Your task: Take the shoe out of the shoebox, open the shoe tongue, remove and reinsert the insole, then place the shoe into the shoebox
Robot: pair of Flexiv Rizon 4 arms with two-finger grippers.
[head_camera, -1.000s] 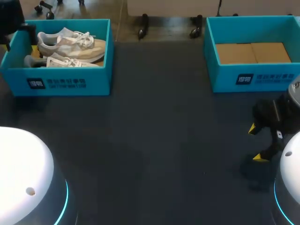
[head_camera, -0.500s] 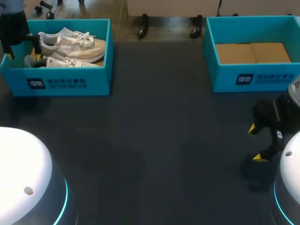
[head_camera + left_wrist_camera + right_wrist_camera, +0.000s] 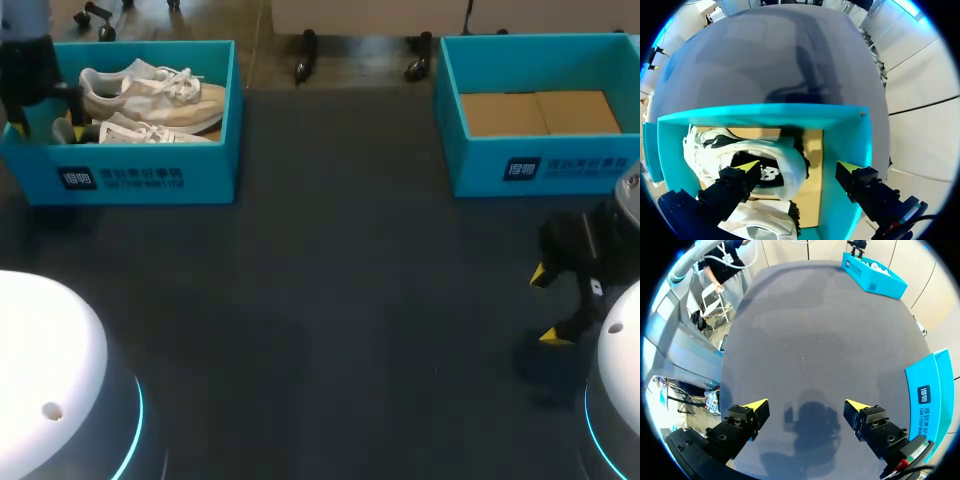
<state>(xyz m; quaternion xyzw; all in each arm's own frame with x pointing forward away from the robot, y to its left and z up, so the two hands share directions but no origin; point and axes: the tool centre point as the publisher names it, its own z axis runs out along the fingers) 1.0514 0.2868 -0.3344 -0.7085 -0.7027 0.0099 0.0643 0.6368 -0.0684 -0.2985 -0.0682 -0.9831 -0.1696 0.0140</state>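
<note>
Shoe removal in hand: left gripper (image 3: 799, 166), jaws apart above the shoe (image 3: 785, 150), must drop and clamp its heel; right gripper (image 3: 807, 404) waits, jaws apart.

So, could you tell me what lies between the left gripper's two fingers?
In the left wrist view, the heel of a white shoe and the cardboard floor of the shoebox lie between the open fingers of the left gripper.

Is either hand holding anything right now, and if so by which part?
Nothing is held. The left hand is open over the shoe in the shoebox; the right hand is open over the table.
</note>
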